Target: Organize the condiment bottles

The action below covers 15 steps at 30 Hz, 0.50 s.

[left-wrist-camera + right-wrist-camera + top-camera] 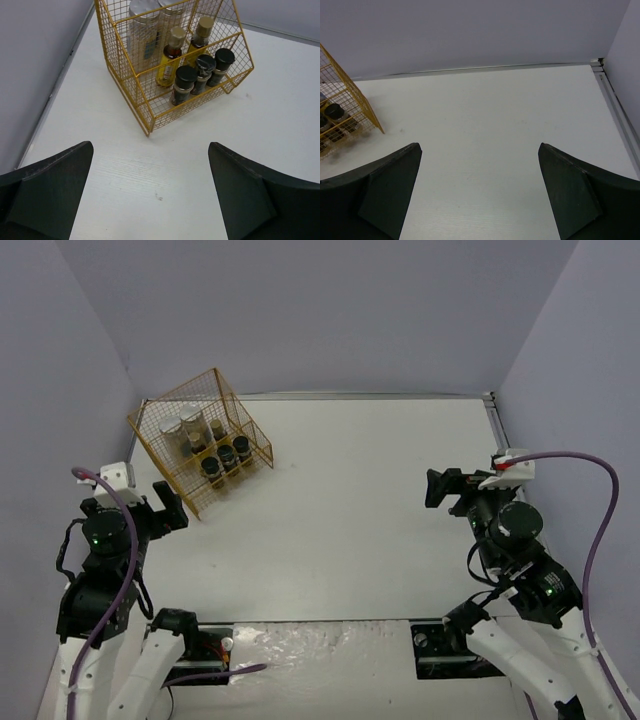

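Now all seven condiment bottles [186, 80] are seen inside the gold wire rack [141, 120], with left gripper [151, 147] near it and right gripper [480, 147] well apart both held wide and empty, so the rack should be left unbumped.

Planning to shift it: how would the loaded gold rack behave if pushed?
The thin-wire gold rack likely slides easily on the smooth table. Its tall silver-lidded bottles at the back might wobble, standing loose behind open mesh.
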Tool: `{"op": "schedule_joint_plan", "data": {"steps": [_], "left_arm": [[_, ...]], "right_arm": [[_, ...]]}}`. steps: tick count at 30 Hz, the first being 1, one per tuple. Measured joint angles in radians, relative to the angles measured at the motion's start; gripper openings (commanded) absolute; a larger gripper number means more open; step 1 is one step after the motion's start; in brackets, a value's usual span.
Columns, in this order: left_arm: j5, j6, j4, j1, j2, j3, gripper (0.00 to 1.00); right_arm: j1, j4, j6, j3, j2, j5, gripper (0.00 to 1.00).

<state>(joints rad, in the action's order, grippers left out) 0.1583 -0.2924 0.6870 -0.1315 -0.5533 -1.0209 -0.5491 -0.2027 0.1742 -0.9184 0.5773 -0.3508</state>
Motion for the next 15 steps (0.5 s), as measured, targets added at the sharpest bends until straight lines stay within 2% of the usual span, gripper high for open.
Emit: {"op": "schedule_joint_plan", "data": {"steps": [7,15], "left_arm": [[0.053,0.012,0.029,-0.011,0.204,0.167,0.97],[0.062,0.028,0.020,-0.020,0.223,0.188,0.97]], "right_arm": [[0.000,-0.018,-0.023,0.043,-0.101,-0.042,1.00],[0.000,-0.034,-0.024,0.099,-0.133,-0.067,1.00]]}}
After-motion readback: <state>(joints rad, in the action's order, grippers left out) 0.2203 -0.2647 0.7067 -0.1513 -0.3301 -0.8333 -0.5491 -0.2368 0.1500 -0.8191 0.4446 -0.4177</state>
